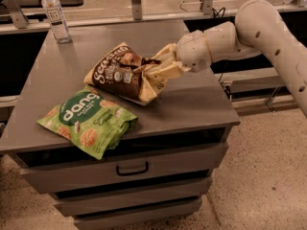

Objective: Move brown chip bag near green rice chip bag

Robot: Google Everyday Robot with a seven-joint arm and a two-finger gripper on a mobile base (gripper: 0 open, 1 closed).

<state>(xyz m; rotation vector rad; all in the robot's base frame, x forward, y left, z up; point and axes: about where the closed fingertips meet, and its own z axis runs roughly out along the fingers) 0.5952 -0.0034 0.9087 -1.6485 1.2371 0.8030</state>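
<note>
The brown chip bag (120, 73) has a dark brown front with white lettering and pale yellow edges. It is tilted over the middle of the grey cabinet top (196, 107). My gripper (158, 71) comes in from the right and is opening at the bag's right edge. The green rice chip bag (88, 121), bright green with white "dang" lettering, lies flat at the front left of the top. The brown bag's lower left corner is right next to the green bag's upper edge.
A clear water bottle (54, 14) stands at the back left corner of the cabinet top. The cabinet has drawers (129, 169) below its front edge. Railings and dark shelves run behind it. Speckled floor lies to the right.
</note>
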